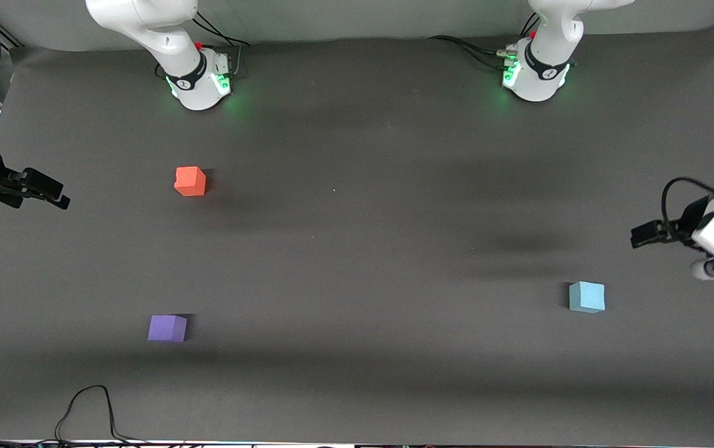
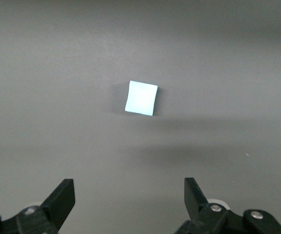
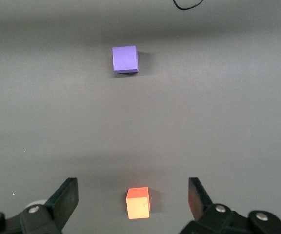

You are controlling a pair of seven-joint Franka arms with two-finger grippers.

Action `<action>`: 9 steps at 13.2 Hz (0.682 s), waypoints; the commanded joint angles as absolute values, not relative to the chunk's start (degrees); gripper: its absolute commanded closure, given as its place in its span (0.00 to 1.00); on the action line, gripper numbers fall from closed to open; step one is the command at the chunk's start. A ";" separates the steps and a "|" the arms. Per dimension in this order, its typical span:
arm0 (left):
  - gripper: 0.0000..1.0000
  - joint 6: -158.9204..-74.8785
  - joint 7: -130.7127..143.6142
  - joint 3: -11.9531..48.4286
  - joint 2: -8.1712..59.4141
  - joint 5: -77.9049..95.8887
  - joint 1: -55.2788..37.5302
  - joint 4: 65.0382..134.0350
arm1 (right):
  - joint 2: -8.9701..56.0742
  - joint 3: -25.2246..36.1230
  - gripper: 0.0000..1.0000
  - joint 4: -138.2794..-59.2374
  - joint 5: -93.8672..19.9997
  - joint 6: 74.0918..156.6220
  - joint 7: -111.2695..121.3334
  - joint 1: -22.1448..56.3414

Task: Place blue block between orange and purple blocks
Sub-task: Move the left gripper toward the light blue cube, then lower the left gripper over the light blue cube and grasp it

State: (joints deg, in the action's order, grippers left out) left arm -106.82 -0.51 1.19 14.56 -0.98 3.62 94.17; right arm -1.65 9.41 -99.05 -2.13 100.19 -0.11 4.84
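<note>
Between the spread fingers of the left gripper (image 2: 129, 200), seen in the left wrist view, nothing is held; the jaws are released and hang above bare mat, with the blue block (image 2: 141, 98) resting untouched higher in that frame. At the right edge of the front view the same gripper is up in the air, above the mat just upward of the blue block (image 1: 586, 296), which sits at lower right, toward the left arm's end of the table.

The right gripper (image 3: 132, 197) is likewise released and empty; the right arm waits at the left edge of the front view.

The orange block (image 1: 190, 181) lies at upper left of centre and the purple block (image 1: 167, 328) at lower left, well apart, with open mat between them.

Risks judged: the blue block appears slightly rotated relative to the jaws, so an unaligned closure could twist or push it away. A long carry across the table is required; a drop or an off-line release could knock a neighbouring block.
</note>
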 commanded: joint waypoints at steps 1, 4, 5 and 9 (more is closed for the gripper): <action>0.00 -112.30 -2.28 1.23 18.88 -0.53 3.69 95.26 | -2.11 9.32 0.00 -99.41 -3.08 100.55 0.53 4.48; 0.00 -120.91 -3.07 1.32 21.96 -0.61 3.34 99.74 | -2.02 9.32 0.00 -99.41 -3.08 100.55 0.53 4.48; 0.00 -123.98 -3.08 1.32 22.93 -0.62 3.17 101.50 | -1.85 9.32 0.00 -99.40 -3.08 100.55 0.53 4.40; 0.00 -131.74 -4.48 1.32 27.67 -0.97 3.51 103.54 | -1.76 9.32 0.00 -98.97 -3.08 100.55 0.44 4.40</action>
State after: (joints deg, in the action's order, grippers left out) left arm -129.43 -2.96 1.55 26.70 -0.98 3.54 102.93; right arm -1.52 9.41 -99.05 -2.13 100.19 -0.11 4.84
